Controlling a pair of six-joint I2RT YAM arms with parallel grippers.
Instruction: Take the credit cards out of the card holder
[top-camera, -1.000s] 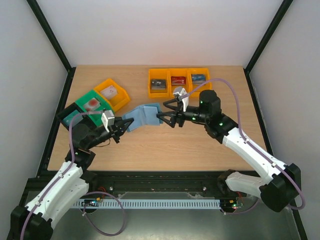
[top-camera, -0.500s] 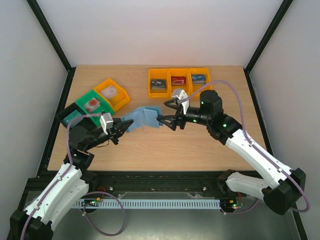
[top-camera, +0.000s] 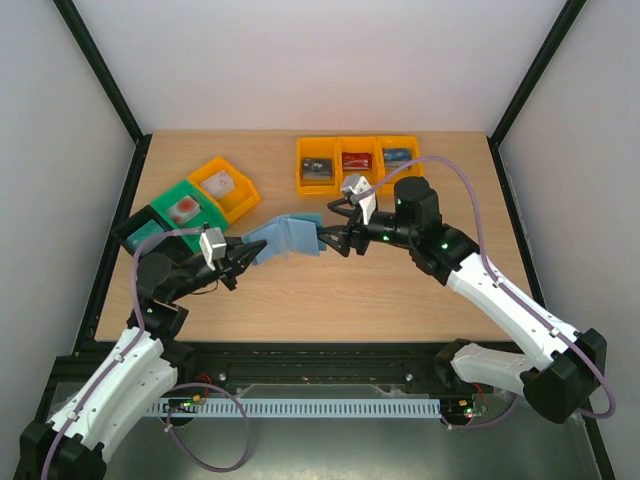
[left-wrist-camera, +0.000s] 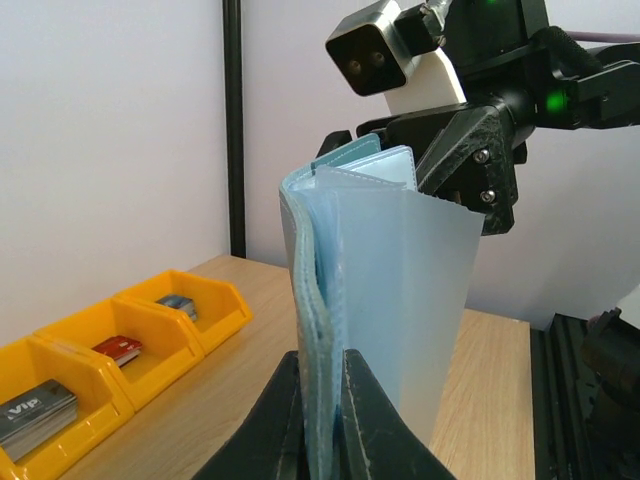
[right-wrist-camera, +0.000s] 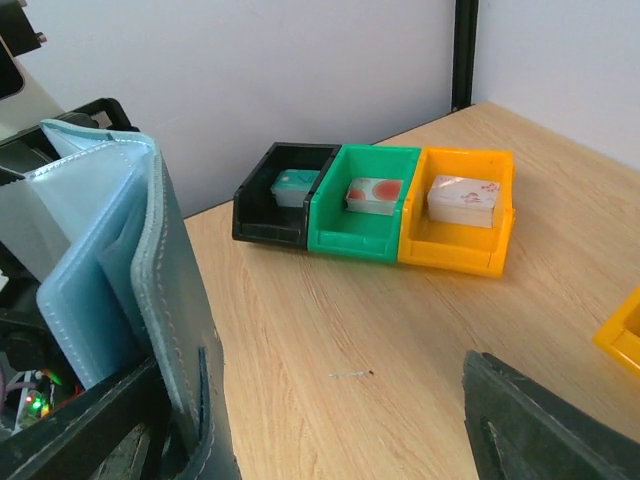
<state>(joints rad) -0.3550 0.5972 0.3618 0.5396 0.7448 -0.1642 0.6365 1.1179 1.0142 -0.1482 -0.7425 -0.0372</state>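
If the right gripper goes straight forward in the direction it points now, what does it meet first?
Most likely the card holder, which the left gripper holds up just ahead of the open right gripper. In the right wrist view it stands close by one finger; whether they touch is unclear.

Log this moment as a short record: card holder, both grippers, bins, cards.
card holder: fanned partly open, between the two grippers
left gripper: shut on the holder's edge
right gripper: open, holder's cover beside one finger
back row: three orange bins
left row: black bin, green bin, orange bin, side by side
credit cards: a stack in each back-row bin
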